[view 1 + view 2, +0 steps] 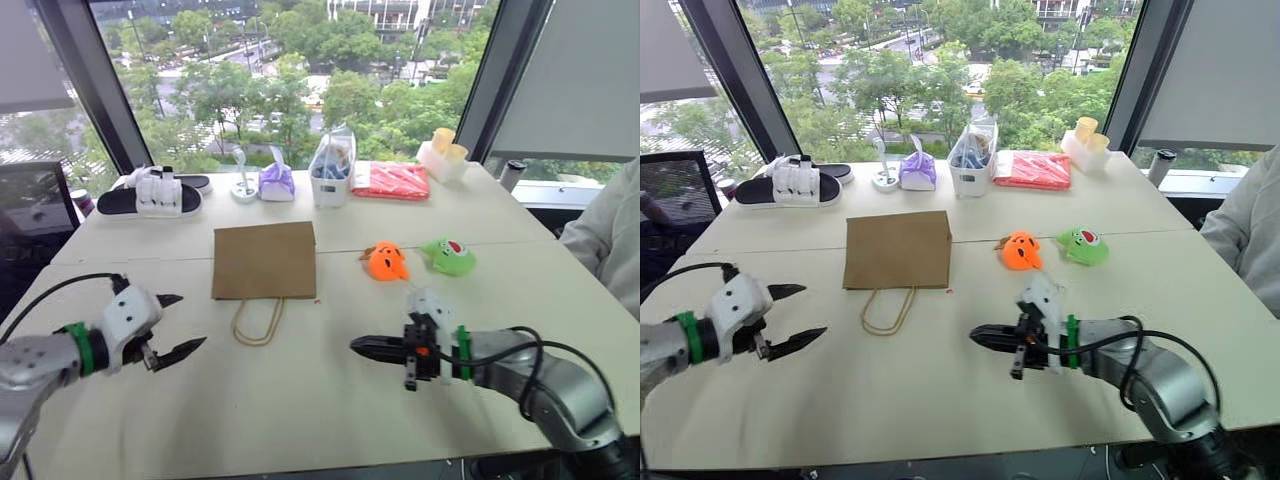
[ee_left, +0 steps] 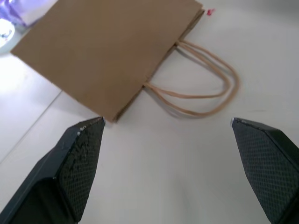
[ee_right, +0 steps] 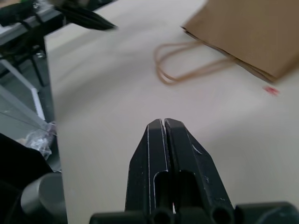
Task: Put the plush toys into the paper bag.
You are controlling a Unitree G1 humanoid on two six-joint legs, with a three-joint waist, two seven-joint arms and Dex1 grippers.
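The brown paper bag (image 1: 264, 260) lies flat on the table, its cord handles (image 1: 258, 322) toward me. To its right sit the two plush toys, an orange one (image 1: 385, 261) and a light green one (image 1: 448, 256), side by side. My left gripper (image 1: 180, 326) is open near the table's front left, short of the bag's handles, with nothing between its fingers (image 2: 79, 158). My right gripper (image 1: 362, 346) is shut and empty, pointing left over the table in front of the toys. In the right wrist view its closed fingertips (image 3: 163, 127) face the bag's handles (image 3: 187, 70).
Along the far edge stand a black-and-white sandal (image 1: 150, 195), a small white stand (image 1: 243, 186), a purple pouch (image 1: 277, 182), a white plastic basket with blue contents (image 1: 331, 168), a red packet (image 1: 391, 180) and a white box with yellow cups (image 1: 443, 155). A person's sleeve (image 1: 610, 235) is at right.
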